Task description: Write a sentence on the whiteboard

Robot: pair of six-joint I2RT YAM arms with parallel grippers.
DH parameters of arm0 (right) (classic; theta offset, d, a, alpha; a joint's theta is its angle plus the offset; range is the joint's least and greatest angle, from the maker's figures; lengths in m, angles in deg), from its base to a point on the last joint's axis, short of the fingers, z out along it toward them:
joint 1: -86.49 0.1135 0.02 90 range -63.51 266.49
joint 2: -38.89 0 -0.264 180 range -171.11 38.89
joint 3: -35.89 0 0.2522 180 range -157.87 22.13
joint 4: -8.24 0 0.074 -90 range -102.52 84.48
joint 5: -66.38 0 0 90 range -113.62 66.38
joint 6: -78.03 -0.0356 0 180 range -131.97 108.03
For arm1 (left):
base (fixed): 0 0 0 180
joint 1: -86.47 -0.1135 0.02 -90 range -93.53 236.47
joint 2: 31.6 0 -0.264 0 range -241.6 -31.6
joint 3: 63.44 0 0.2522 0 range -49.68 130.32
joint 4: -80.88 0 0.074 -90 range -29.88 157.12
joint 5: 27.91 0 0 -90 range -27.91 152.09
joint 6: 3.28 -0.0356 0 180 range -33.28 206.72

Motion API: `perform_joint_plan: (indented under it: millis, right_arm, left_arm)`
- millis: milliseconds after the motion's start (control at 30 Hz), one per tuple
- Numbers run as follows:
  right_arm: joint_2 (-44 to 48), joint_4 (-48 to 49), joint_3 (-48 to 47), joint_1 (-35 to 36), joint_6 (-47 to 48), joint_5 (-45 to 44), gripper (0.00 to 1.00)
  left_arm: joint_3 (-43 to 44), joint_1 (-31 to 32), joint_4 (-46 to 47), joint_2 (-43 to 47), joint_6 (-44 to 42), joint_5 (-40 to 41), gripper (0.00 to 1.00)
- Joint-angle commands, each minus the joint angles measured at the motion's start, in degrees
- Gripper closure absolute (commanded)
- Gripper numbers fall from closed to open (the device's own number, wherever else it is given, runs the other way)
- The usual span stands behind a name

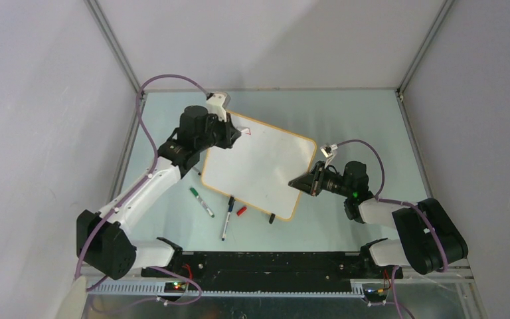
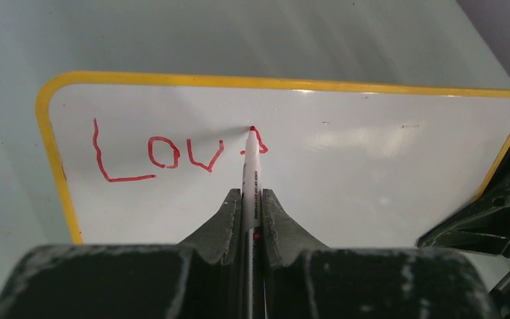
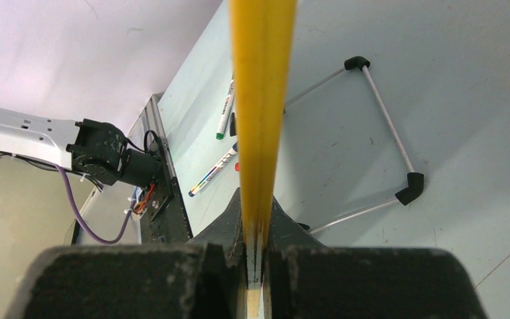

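Note:
The whiteboard (image 1: 259, 166), white with an orange-yellow frame, lies tilted in the middle of the table. My left gripper (image 2: 247, 194) is shut on a red marker (image 2: 251, 169) whose tip touches the board (image 2: 372, 166). The sentence (image 2: 159, 153) reads "Lov" in red, with a partial stroke at the marker tip. In the top view the left gripper (image 1: 234, 133) hangs over the board's far left corner. My right gripper (image 1: 303, 182) is shut on the board's right edge; the right wrist view shows its jaws (image 3: 255, 199) pinching the yellow frame (image 3: 262, 100) edge-on.
A green-capped marker (image 1: 201, 202), another marker (image 1: 228, 219) and a red cap (image 1: 241, 211) lie in front of the board. A black clip foot (image 1: 272, 217) shows at its near edge. Under the board, a thin wire stand (image 3: 385, 126) with black corners rests on the table.

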Motion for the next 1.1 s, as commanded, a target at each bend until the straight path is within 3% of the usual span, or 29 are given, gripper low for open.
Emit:
perform_joint_plan:
  millis: [0,1067]
  right_arm:
    - [0.50,-0.64,-0.98,-0.39,5.06,-0.74,1.00]
    - [1.06,-1.04,-0.96,-0.46,5.19,-0.81,1.00]
  left_arm:
    - [1.99,-1.26,2.95,-0.56,2.38,-2.20,1.00]
    - [0.94,-1.46,-0.33,1.80,1.05,1.57,1.00]
